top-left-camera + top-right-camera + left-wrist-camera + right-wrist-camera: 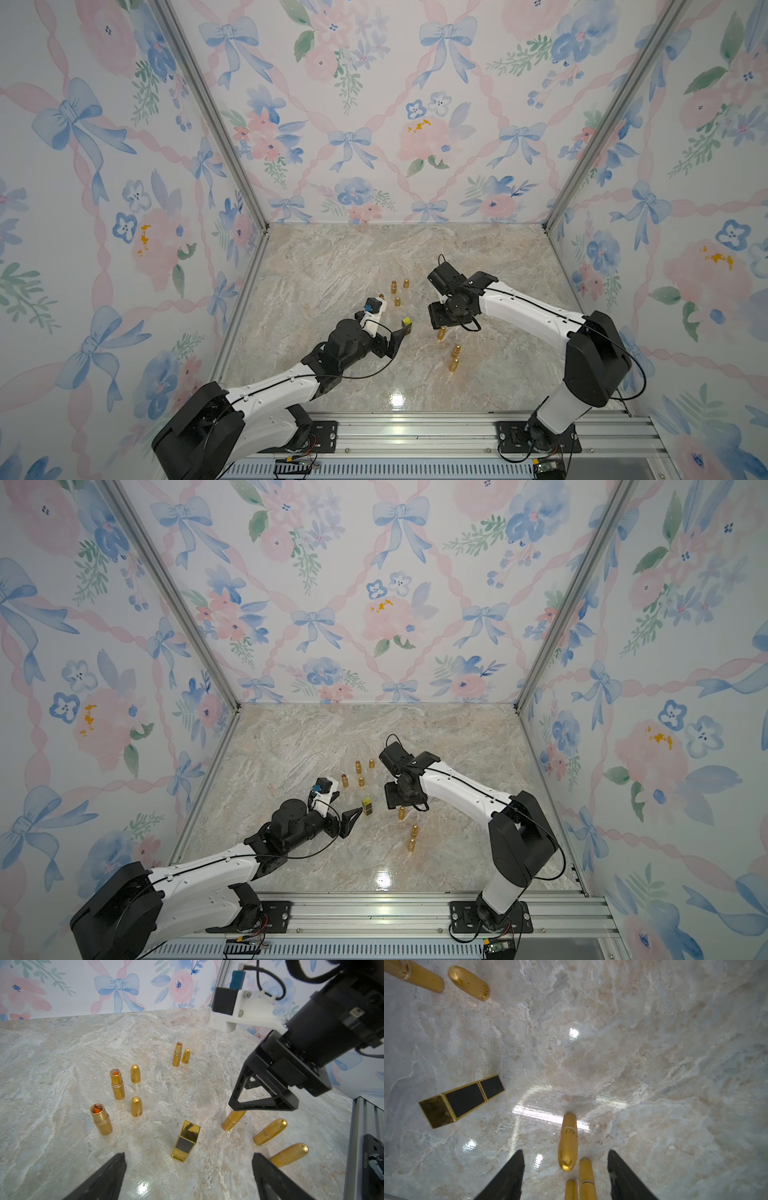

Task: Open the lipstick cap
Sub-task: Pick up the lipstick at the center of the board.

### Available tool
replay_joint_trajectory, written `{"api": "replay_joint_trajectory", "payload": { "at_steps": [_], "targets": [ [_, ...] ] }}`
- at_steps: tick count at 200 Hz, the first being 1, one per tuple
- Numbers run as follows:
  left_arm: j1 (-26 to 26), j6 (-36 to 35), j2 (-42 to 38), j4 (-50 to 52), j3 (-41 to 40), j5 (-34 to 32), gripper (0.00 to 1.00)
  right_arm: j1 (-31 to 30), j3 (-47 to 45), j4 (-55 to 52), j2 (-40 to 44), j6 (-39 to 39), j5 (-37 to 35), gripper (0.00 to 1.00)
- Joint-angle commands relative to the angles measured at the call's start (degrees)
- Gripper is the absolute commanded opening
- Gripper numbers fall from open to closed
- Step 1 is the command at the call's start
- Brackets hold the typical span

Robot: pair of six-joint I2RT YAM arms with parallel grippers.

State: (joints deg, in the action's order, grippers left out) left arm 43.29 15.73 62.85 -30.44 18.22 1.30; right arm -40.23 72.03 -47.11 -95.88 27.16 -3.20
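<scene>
Partly hidden beneath the downward-pointing right gripper (565,1152), the capped gold lipstick (232,1121) stands on the marble table (654,1043) between its spread jaws, untouched. The left gripper (189,1155), reaching low and forward, gapes wide toward a square lipstick (185,1142).

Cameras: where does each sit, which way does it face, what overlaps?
Top views: stereo pair high above the robot, facing down toward the back wall; both top views show the left arm, right arm and marble table.
Left wrist: on the left arm, looking past the left end effector across the table at the lipsticks; the right arm shows too.
Right wrist: on the right arm, looking steeply down past the right end effector at the table.
Shared: all views show the square lipstick.
</scene>
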Motion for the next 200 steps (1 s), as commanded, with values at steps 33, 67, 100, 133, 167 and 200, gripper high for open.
{"api": "replay_joint_trajectory", "payload": {
  "at_steps": [33, 67, 100, 133, 167, 200],
  "targets": [
    [2.7, 0.2, 1.8, 4.1, 1.6, 1.2, 0.98, -0.8, -3.1, 3.6, -2.8, 2.8, 0.6, 0.55],
    [3.9, -0.5, 4.0, 5.2, 2.8, 1.0, 0.98, -0.8, -3.2, 5.6, -5.4, 2.4, -0.2, 0.48],
    [4.4, -0.8, 4.7, 5.4, 3.1, 0.2, 0.98, -0.9, -3.6, 6.2, -7.0, 2.0, -0.6, 0.41],
    [4.4, -0.9, 4.7, 5.4, 2.8, -0.7, 0.98, -1.2, -3.7, 6.0, -8.1, 1.7, -1.3, 0.35],
    [4.4, -1.2, 4.5, 5.4, 2.9, -0.7, 0.98, -1.5, -3.2, 4.2, -8.8, 1.8, -1.7, 0.33],
    [4.4, -1.3, 4.2, 5.5, 2.6, -0.9, 0.98, -1.9, -4.3, 4.2, -7.8, 2.2, -1.9, 0.32]
  ]
}}
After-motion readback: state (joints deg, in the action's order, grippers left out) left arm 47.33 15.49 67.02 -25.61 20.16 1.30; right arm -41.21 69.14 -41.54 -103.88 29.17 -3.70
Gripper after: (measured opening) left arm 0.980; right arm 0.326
